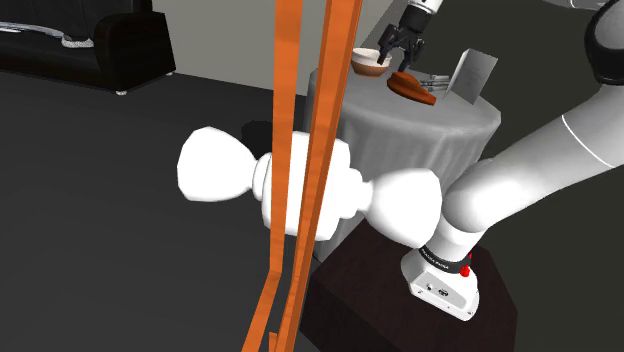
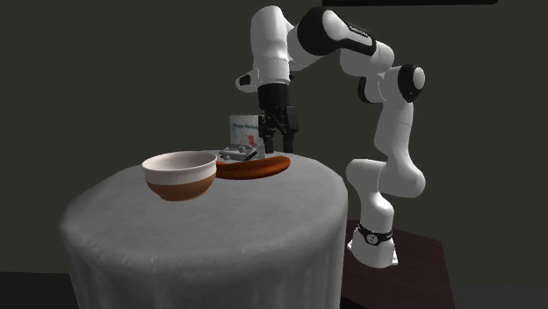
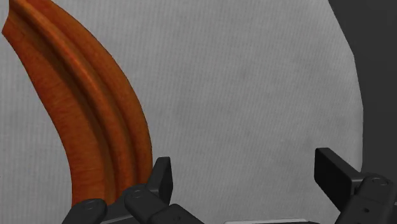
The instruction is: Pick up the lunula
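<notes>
One lunula (image 2: 260, 169), draped table (image 2: 263, 215), dark floor (image 1: 100, 250)

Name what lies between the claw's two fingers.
Bare grey tablecloth, in the wrist view; the orange-brown lunula sits outside the claw, beside one finger.

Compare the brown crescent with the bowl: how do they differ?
The crescent is reddish-brown throughout; the bowl is white above a brown base. The crescent lies low and flat; the bowl stands taller. The open gripper hovers by the crescent, not the bowl. Both rest on the table.
</notes>
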Robot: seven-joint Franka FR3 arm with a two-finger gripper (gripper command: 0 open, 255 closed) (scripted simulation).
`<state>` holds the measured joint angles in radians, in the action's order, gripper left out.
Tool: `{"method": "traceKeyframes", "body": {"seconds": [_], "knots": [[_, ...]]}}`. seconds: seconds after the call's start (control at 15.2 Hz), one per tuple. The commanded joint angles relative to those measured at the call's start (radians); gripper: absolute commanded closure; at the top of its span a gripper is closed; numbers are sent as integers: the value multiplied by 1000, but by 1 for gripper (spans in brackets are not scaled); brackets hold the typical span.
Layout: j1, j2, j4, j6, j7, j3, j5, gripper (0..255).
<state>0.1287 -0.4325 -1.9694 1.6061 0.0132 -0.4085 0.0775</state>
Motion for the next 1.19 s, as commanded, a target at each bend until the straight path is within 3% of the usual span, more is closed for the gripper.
{"method": "traceKeyframes", "body": {"seconds": [0.0, 0.46, 1.06, 1.12], "knots": [[9, 56, 54, -11, 24, -52, 28, 0], [53, 272, 241, -72, 126, -238, 168, 0], [56, 252, 122, 29, 146, -232, 157, 0], [56, 255, 126, 28, 146, -232, 160, 255]]}}
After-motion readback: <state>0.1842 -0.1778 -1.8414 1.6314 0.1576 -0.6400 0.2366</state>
